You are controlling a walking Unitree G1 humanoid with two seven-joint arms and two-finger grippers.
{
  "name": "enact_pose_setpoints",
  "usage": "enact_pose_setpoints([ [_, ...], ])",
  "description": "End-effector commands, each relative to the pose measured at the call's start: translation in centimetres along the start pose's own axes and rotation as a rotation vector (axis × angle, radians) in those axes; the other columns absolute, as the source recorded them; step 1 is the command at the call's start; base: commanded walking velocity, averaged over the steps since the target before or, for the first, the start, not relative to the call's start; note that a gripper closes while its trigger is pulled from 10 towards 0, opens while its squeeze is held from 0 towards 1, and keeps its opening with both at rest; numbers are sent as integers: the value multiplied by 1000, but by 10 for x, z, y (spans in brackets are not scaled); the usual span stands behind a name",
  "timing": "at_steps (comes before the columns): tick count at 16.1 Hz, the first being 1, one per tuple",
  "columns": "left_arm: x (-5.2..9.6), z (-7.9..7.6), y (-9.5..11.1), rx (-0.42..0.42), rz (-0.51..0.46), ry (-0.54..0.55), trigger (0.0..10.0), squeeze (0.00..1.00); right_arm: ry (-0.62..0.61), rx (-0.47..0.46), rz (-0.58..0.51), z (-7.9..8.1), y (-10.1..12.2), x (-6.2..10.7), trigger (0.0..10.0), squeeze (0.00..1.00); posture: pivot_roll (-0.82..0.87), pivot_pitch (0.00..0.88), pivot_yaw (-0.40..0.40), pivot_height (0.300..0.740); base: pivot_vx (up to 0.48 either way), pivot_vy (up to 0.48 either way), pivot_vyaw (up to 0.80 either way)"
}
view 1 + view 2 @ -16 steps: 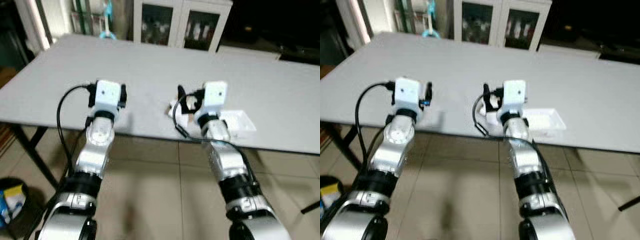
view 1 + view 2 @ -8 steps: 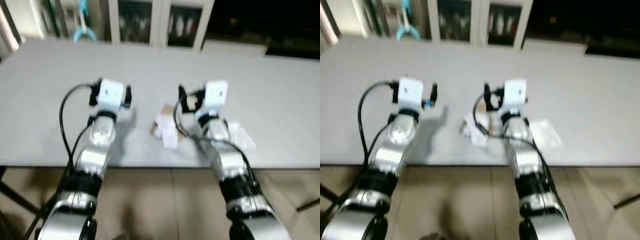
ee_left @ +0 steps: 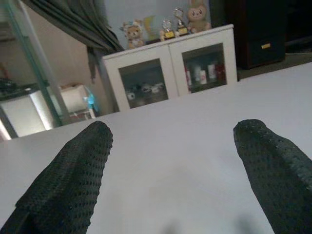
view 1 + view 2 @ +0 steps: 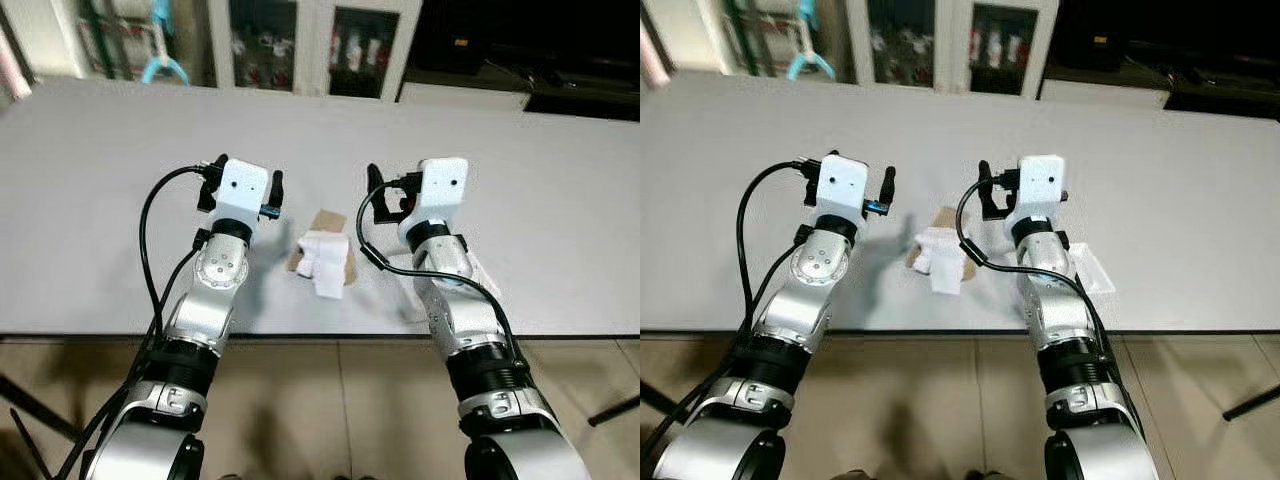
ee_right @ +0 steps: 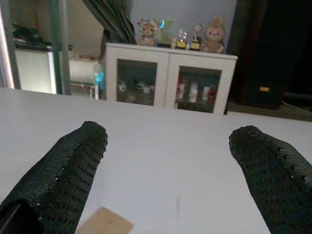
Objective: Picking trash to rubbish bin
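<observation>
A: Where is the trash seen?
B: A crumpled white paper wad (image 4: pixel 322 262) is seen lying on a brown cardboard scrap (image 4: pixel 326 225), on the grey tabletop (image 4: pixel 100 180) near its front edge. It is flanked by the two arms and is touched by neither.

A: Left end effector?
B: The left end effector (image 3: pixel 175 180) is held above the tabletop, just left of the wad. In the left wrist view its two black fingers (image 3: pixel 68 180) are seen spread wide, with bare tabletop between them. Nothing is gripped.

A: Right one?
B: The right end effector (image 5: pixel 170 175) is held just right of the wad, also above the surface. Its fingers (image 5: pixel 63 175) are spread wide too, and nothing is held. A corner of the cardboard scrap (image 5: pixel 105 222) is caught in the right wrist view, beside one finger.

A: Anything else on the tabletop?
B: A clear plastic tray (image 4: pixel 1092 270) is seen by the right forearm, partly hidden by it.

A: Background?
B: A white glass-door cabinet (image 5: pixel 168 78) is seen beyond the far edge, with plush toys (image 5: pixel 212 34) and small trophies on top. Tiled floor (image 4: pixel 330 400) is seen below the front edge.
</observation>
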State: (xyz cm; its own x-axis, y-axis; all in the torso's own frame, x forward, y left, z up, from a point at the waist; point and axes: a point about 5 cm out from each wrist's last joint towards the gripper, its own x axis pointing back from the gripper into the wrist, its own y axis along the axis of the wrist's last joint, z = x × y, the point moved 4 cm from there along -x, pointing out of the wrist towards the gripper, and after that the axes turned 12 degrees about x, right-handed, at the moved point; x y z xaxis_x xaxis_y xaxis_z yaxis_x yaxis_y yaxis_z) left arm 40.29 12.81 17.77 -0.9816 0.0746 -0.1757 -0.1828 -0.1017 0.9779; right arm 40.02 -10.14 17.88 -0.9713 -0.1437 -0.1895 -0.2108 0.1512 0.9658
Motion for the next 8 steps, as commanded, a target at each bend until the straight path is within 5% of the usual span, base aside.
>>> enact_pose_setpoints([
  [1, 0, -1, 0, 5, 2, -8, 10000, 0, -1, -5, 13, -3, -3, 1, 10000, 0, 14, 26, -84, 740, 0, 0, 0],
  [5, 1, -1, -1, -20, 11, -9, 10000, 0, 14, 0, 19, 0, -5, 2, 10000, 0, 14, 28, -84, 740, 0, 0, 0],
  [8, 0, 1, -2, -36, 18, 11, 10000, 0, 36, 19, 27, 3, -7, 3, 10000, 0, 12, 29, -84, 740, 0, -377, 0],
])
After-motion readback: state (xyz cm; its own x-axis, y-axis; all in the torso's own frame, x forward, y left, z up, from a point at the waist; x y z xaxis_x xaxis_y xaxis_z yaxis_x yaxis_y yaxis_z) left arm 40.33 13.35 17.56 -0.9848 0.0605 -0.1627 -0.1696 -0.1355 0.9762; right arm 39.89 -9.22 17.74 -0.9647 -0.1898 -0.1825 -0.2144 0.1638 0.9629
